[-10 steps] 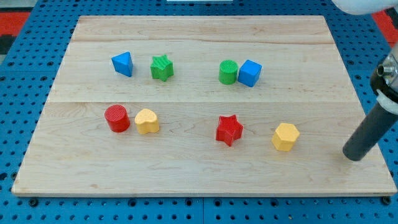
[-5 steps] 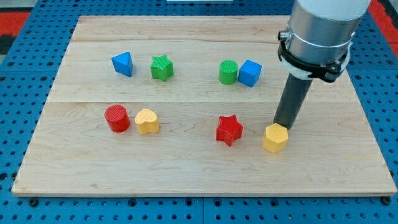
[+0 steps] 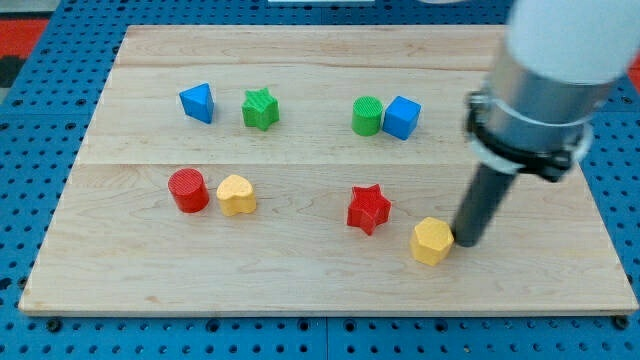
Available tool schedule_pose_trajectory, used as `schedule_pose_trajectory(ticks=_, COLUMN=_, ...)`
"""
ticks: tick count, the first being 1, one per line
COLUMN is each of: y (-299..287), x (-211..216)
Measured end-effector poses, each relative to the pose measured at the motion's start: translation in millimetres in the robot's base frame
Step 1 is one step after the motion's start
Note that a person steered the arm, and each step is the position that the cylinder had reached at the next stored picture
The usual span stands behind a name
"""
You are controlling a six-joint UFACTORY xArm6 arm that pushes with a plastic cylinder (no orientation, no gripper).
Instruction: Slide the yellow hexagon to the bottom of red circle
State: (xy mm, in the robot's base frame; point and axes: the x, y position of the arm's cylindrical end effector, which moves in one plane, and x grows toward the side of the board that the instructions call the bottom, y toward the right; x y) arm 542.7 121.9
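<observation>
The yellow hexagon (image 3: pixel 431 241) lies low on the board, right of centre, just below and right of the red star (image 3: pixel 368 208). My tip (image 3: pixel 464 242) stands right against the hexagon's right side. The red circle (image 3: pixel 187 190) sits far off at the view's left, with a yellow heart (image 3: pixel 236 195) just to its right.
Along the upper row are a blue triangle (image 3: pixel 198 102), a green star (image 3: pixel 260 108), a green circle (image 3: pixel 367 115) and a blue cube (image 3: pixel 402 117). The wooden board (image 3: pixel 320 290) ends close below the hexagon.
My tip swung in from the board's right edge to the hexagon's upper right, then moved to its right side. The yellow hexagon has slid left and down, closer to the red star.
</observation>
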Motion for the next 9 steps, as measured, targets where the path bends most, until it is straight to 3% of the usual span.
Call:
schedule_pose_trajectory(ticks=2, y=13, x=7)
schedule_pose_trajectory(ticks=3, y=-75, x=7)
schedule_pose_trajectory(ticks=4, y=-118, x=12)
schedule_pose_trajectory(ticks=5, y=-89, x=28)
schedule_pose_trajectory(ticks=8, y=-214, x=32)
schedule_pose_trajectory(ticks=9, y=-239, x=11)
